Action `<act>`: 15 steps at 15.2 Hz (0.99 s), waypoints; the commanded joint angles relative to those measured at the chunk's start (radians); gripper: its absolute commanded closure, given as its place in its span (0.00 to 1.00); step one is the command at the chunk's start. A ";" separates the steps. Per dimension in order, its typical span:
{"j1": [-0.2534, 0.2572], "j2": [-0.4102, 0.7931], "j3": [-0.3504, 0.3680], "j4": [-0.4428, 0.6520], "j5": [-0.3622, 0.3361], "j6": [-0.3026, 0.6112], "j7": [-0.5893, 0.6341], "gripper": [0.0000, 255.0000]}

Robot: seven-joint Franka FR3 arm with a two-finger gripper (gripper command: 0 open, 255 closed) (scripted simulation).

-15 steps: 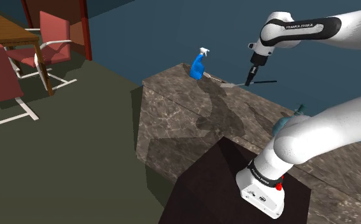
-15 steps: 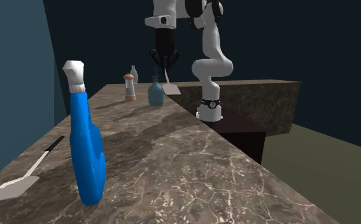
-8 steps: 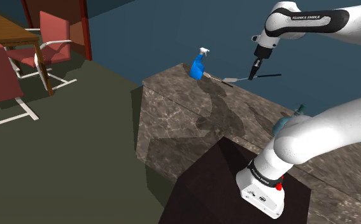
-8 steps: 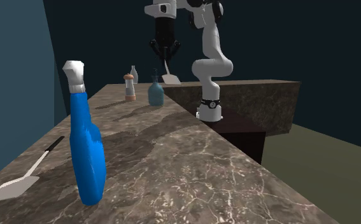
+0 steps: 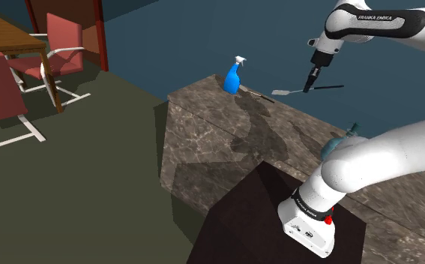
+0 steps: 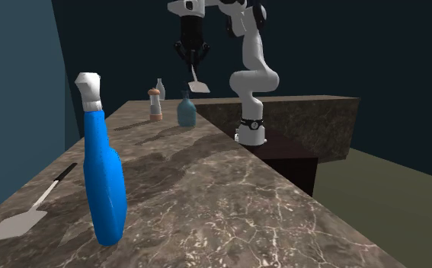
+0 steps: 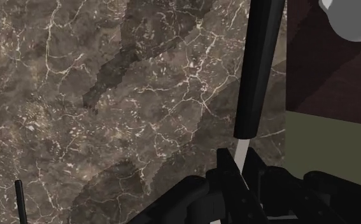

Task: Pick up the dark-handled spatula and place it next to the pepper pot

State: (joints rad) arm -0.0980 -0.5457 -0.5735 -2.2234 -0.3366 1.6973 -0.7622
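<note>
The pincer (image 5: pixel 309 81) has climbed higher and swung toward the shoulder view's right since a second ago, carrying the dark-handled spatula (image 5: pixel 323 88) farther from the blue spray bottle (image 5: pixel 233 76) and well clear of the marbled bench (image 5: pixel 218 127). Its black fingers are clamped on the tool's pale shank just below the dark handle, as the wrist view shows, so the handle sticks out ahead of the fingers while the blade trails behind. Gripped near its middle this way, the spatula rides close to level in the shoulder view rather than drooping at either end.

The height appears deliberate. In the second exterior view the blade hangs in the air above the teal bottle (image 6: pixel 186 111), and the pepper pot (image 6: pixel 155 104), pale grey with an orange-brown top and base, stands on the bench just to that view's left of the bottle, with a small grey bottle (image 6: pixel 161 89) behind it. Carried this high, the spatula can pass over those upright things without knocking them.

A second spatula (image 6: pixel 33 207) lies flat on the bench beside the spray bottle, untouched.

The lift looks done and the carry under way; what remains is to bring the tool down on bare bench beside the pepper pot, a tight spot given the bottles close by.
</note>
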 commanded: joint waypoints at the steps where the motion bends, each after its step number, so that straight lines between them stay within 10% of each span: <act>1: -0.023 -0.026 -0.025 -0.003 -0.026 -0.014 -0.041 1.00; 15: -0.154 -0.130 -0.240 0.041 -0.197 -0.059 -0.344 1.00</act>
State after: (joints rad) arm -0.2479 -0.6778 -0.7890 -2.1900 -0.5220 1.6336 -1.0804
